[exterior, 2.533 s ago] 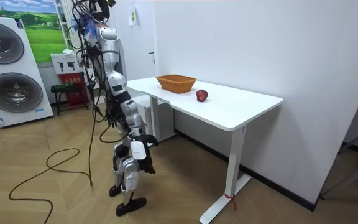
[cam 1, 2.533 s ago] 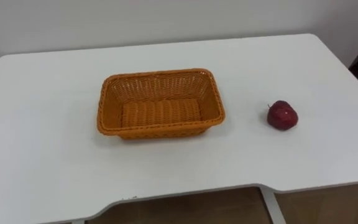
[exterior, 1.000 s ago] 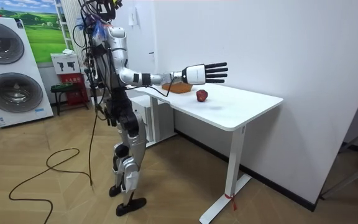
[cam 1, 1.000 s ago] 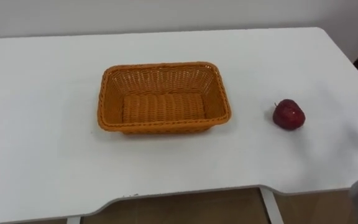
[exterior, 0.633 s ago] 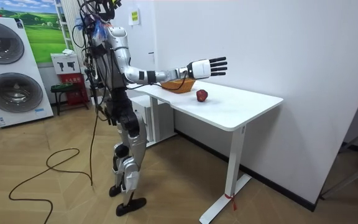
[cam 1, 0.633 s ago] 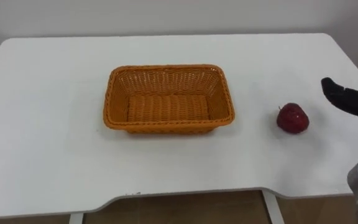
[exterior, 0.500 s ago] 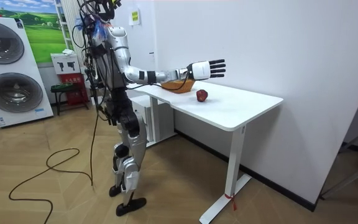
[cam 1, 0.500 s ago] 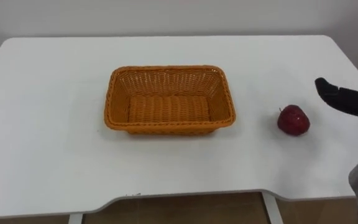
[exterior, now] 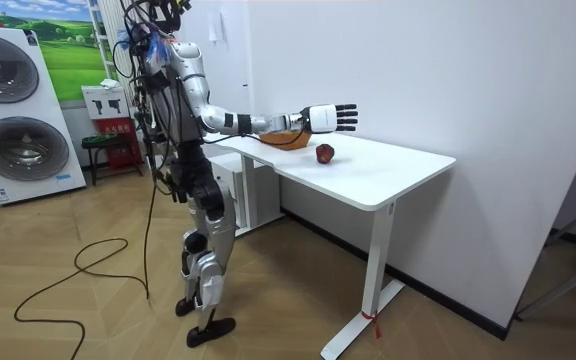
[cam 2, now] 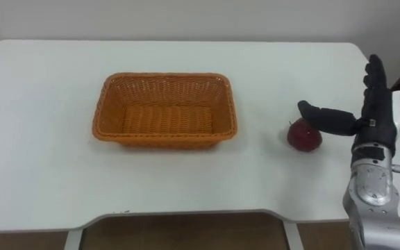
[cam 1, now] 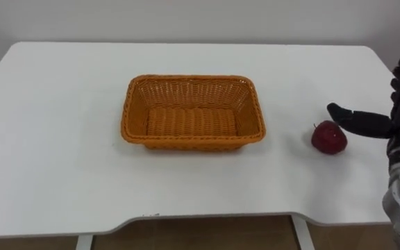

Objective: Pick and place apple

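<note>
Apple [cam 1: 328, 137] on white table [cam 1: 47, 139], right of wicker basket [cam 1: 193, 78], well apart from it. Likely firm, smooth, light, prone to roll (stem up). Best grip: wrap round widest part. Right hand [cam 2: 377, 111] just right of apple, fingers straight and spread, thumb above it, contact unclear.

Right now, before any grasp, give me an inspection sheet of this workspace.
Surface: white table, carrying only the job's things.
Job's things: apple on the table, right of the wicker basket and apart from it; basket empty.
Clutter: nothing seen.
Robot hands: right robot hand open, held above the apple, not touching it.
Cables: nothing seen on the table.
Surroundings: white wall behind the table; washing machine at the room view's left; wood floor.
</note>
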